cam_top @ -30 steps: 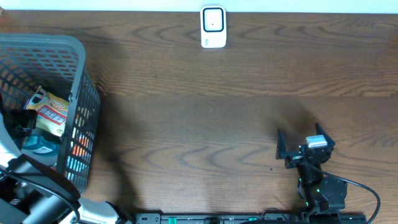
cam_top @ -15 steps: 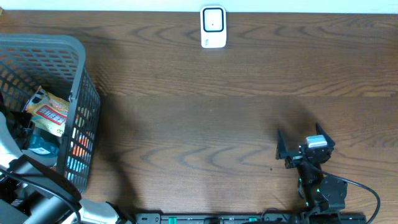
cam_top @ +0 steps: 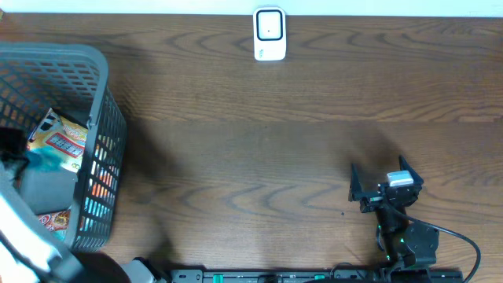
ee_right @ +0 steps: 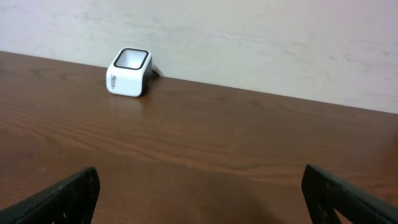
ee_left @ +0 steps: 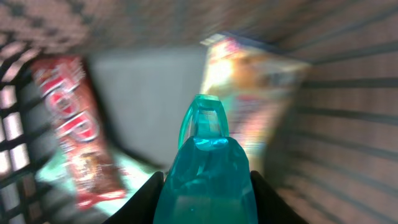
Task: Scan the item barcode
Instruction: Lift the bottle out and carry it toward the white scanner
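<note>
Left gripper [ee_left: 206,190]: clamped on teal item [ee_left: 208,165] inside basket [cam_top: 100,67].
Right gripper [ee_right: 199,179]: fingers wide apart, well right of basket.

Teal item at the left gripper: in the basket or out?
In. The teal item sits between the fingers of the left gripper, with the basket mesh on both sides.

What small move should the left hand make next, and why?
Probably lift straight up. The left hand seems closed on the teal pack inside the basket, whose walls block a direct path to the scanner.
</note>
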